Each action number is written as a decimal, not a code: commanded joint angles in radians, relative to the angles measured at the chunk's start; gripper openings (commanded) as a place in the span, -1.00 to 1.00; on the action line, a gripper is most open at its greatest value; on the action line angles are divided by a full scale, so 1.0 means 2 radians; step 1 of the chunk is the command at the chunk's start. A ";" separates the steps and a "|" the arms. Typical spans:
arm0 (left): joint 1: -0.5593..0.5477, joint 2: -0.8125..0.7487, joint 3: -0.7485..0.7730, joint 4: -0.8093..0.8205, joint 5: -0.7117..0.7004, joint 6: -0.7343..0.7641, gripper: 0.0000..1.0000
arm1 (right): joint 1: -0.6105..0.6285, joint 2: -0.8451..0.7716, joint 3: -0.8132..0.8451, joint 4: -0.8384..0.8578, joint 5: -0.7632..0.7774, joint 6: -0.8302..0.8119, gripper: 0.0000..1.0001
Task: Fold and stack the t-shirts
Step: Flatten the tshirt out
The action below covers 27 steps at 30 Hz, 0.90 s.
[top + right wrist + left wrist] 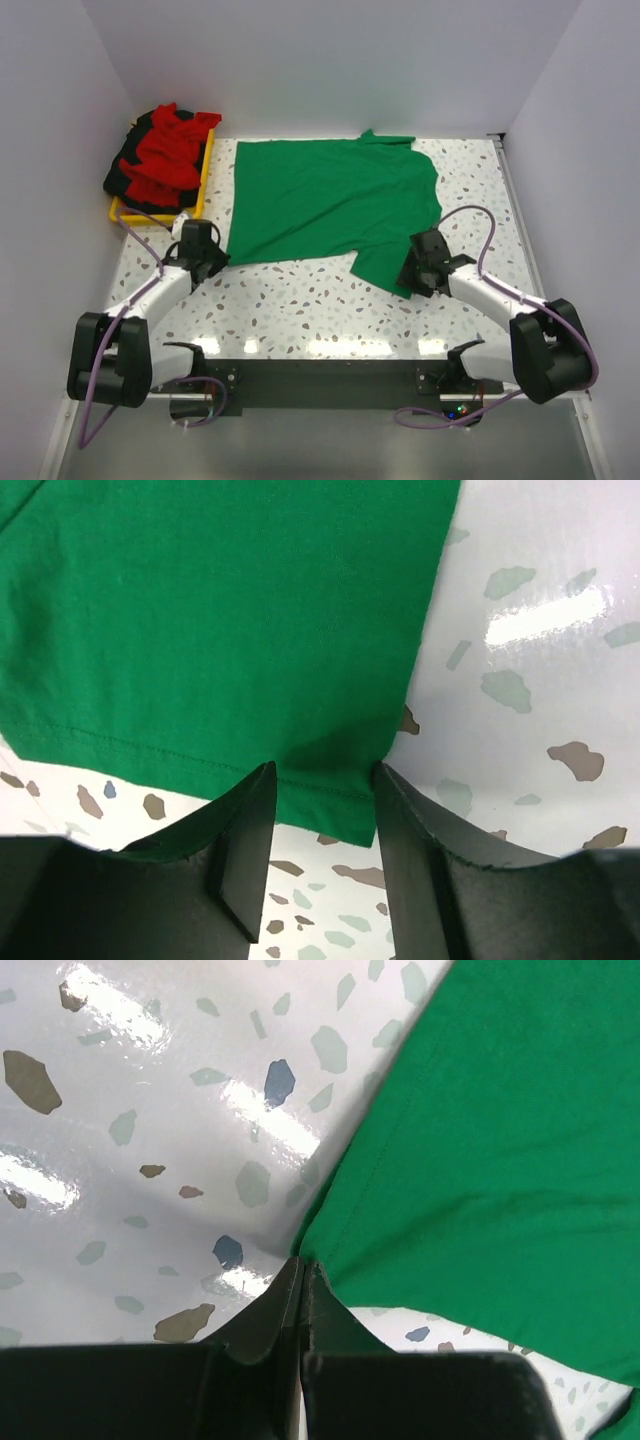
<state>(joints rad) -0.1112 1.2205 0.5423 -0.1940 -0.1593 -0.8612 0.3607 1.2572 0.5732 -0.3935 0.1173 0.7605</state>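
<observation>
Left wrist view, nearest things first: the left pincer (302, 1265) has its jaws pressed together, and the near-left corner of the green t-shirt (480, 1130) runs in between the tips, so it appears to be gripping that corner against the counter (150, 1160). In the right wrist view the right pincer (322, 780) stands open, its jaws straddling the hemmed edge of the shirt's near-right flap with nothing clamped yet.

Farther out, the top view shows the green t-shirt lying spread flat across the middle of the counter, with no fold made in it. Farthest away, at the left rear corner, a yellow tray (205, 182) holds a rumpled heap of red and black clothes (165, 155), neither folded nor stacked.

My judgement is that the task is at its very start: one shirt is laid out and about to be gripped for its first fold, and every fold and all the stacking remain to be done.
</observation>
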 commanded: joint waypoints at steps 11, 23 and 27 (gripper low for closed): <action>0.003 -0.026 -0.026 0.019 -0.003 -0.008 -1.00 | 0.011 -0.035 0.007 -0.048 0.039 0.011 -1.00; 0.003 -0.073 -0.056 -0.010 -0.030 -0.012 -1.00 | 0.011 -0.220 0.059 -0.234 0.042 -0.004 -1.00; 0.003 -0.105 -0.070 -0.031 -0.037 -0.017 -1.00 | 0.011 -0.253 0.064 -0.272 0.040 -0.004 -1.00</action>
<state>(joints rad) -0.1112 1.0618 0.4221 -0.2264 -0.1928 -0.8764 0.3798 0.7883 0.6601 -0.8124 0.1741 0.7658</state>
